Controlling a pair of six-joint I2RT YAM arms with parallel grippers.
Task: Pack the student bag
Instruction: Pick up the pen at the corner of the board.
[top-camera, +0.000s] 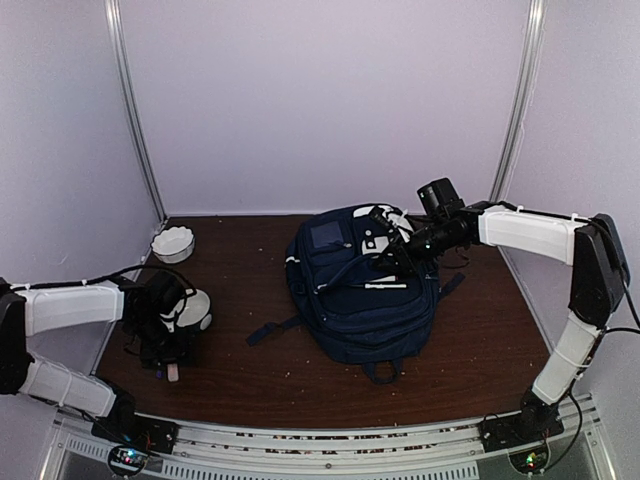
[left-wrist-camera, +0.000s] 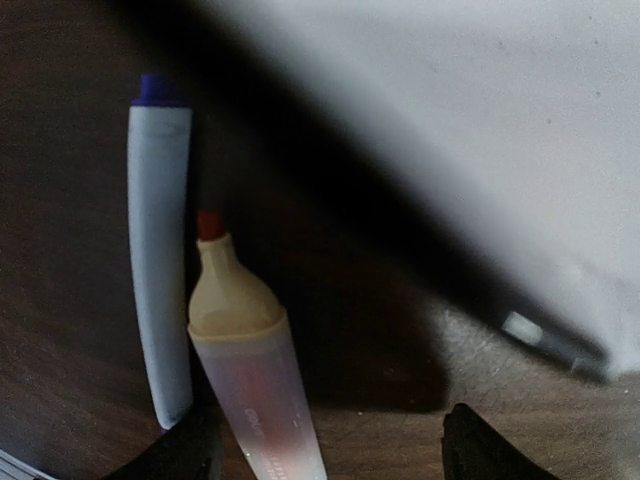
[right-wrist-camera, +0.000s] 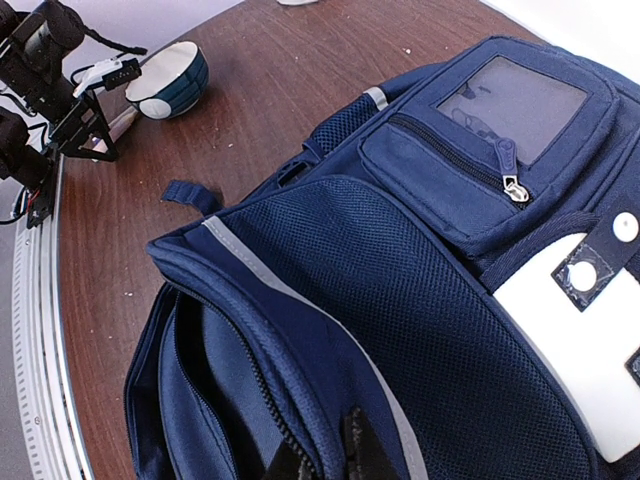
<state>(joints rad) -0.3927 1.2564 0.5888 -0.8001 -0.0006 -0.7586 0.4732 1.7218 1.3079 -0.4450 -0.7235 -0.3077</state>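
The navy student bag (top-camera: 360, 295) lies in the middle of the table with its main zip open. In the right wrist view the bag (right-wrist-camera: 420, 300) fills most of the frame. My right gripper (right-wrist-camera: 330, 455) is shut on the bag's zip edge and holds the opening apart; it reaches over the bag's top (top-camera: 388, 258). My left gripper (left-wrist-camera: 330, 455) is open and low over the table at the left (top-camera: 167, 358). A highlighter with a red tip (left-wrist-camera: 250, 370) lies between its fingertips (left-wrist-camera: 190, 450), close to the left one. A pale pen with a blue end (left-wrist-camera: 158, 250) lies beside it.
A bowl, white inside and blue outside, (top-camera: 173, 243) stands by my left gripper and also shows in the right wrist view (right-wrist-camera: 168, 78). A pale blurred surface (left-wrist-camera: 480, 120) fills the upper right of the left wrist view. A bag strap (top-camera: 268, 330) trails left.
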